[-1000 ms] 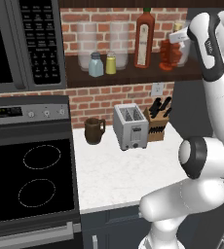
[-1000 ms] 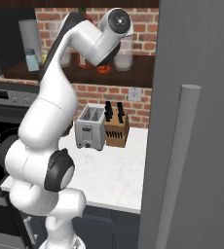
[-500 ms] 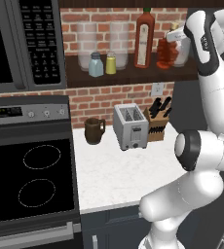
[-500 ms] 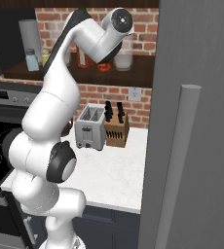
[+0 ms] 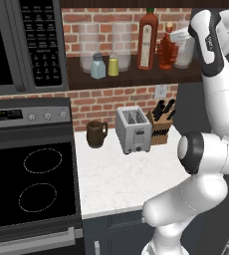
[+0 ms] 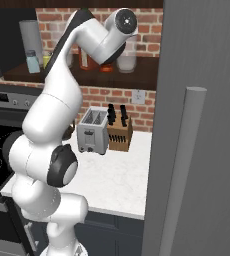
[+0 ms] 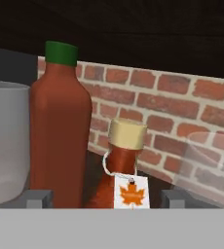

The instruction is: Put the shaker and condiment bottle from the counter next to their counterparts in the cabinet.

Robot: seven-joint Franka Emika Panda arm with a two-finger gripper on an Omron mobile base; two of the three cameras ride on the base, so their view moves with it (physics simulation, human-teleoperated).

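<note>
Standing between claw (image 7: pixel 102 199) tips, condiment bottle (image 7: pixel 121 170) (upright)

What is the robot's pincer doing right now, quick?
Pincer: open, a finger on each side of the squat dark-red condiment bottle, which stands on the cabinet shelf beside the tall red bottle.

- Glossy white, rounded-link robot arm (image 5: pixel 206 164), built of smooth bulbous plastic-looking shells.
- Dark grey, nearly black round joint caps set into the white links: one on the mid joint (image 5: pixel 186 154), one on the lower joint (image 6: pixel 62 168), one on the upper joint near the wrist (image 6: pixel 125 21).
- Dark band with faint pale lettering on the upper link (image 5: pixel 209 43); too small to read.
- Wide white base column (image 6: pixel 62 220) with soft grey shading.
- Two small grey square fingers (image 7: pixel 38 199), seen from the hand camera.
</note>
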